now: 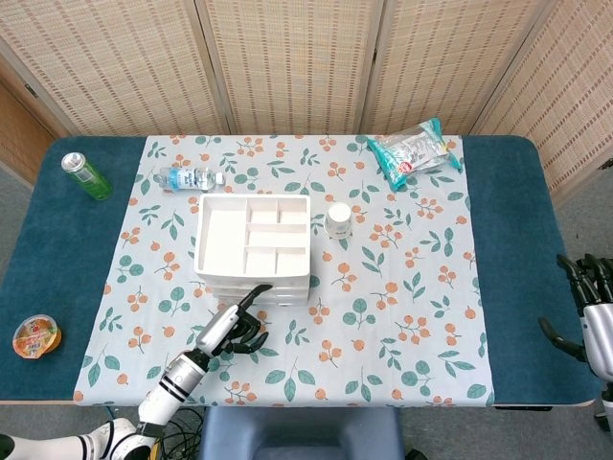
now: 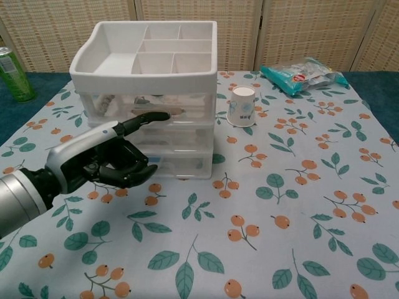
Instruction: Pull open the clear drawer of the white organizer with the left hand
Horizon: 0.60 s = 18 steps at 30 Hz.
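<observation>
The white organizer [image 1: 252, 244] stands mid-table with a divided tray on top and clear drawers stacked below [image 2: 143, 56]. In the chest view my left hand [image 2: 100, 162] is at its front, below and left of the top clear drawer [image 2: 187, 106]. One finger is stretched out, its fingertip [image 2: 161, 115] touching the lower edge of that drawer's front; the others are curled in and hold nothing. The head view shows the same left hand [image 1: 235, 331] just in front of the organizer. My right hand [image 1: 594, 316] hangs off the table's right edge, fingers apart, holding nothing.
A paper cup [image 2: 242, 106] stands just right of the organizer. A teal snack bag [image 1: 414, 153] lies at the back right and a water bottle [image 1: 187, 177] lies behind the organizer. A green can [image 1: 86, 175] is far left, a jelly cup [image 1: 35, 336] near left.
</observation>
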Available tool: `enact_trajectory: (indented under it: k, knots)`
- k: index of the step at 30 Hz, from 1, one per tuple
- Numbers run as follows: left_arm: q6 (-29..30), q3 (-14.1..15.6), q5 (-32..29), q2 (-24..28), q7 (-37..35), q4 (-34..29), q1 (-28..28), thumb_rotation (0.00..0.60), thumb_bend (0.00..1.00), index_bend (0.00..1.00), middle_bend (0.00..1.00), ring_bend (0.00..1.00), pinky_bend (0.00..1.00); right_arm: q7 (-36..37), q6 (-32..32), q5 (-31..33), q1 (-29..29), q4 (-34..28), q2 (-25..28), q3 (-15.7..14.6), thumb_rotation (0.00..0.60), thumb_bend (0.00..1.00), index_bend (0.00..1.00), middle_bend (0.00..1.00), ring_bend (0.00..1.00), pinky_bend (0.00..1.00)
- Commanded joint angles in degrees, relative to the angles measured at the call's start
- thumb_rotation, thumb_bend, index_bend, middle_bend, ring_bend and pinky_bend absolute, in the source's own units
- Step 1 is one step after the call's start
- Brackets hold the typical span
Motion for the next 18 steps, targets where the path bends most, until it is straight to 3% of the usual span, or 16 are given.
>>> enact_trajectory:
  k: [1, 18]
  knots:
    - [-0.02, -0.08, -0.18, -0.12, -0.22, 0.11, -0.06, 0.6, 0.43, 0.09, 0.9, 0.97, 1.0, 0.18, -0.11, 0.16, 0.01, 0.17, -0.02, 0.03, 0.6, 0.28, 0.04, 0.18, 0.08, 0.04]
    - [1.04, 0.43, 0.0, 0.73, -2.82, -0.17, 0.37, 0.6, 0.43, 0.17, 0.89, 0.97, 1.0, 0.05, -0.85, 0.47, 0.49, 0.3, -0.27, 0.24, 0.6, 0.28, 0.04, 0.18, 0.08, 0.04]
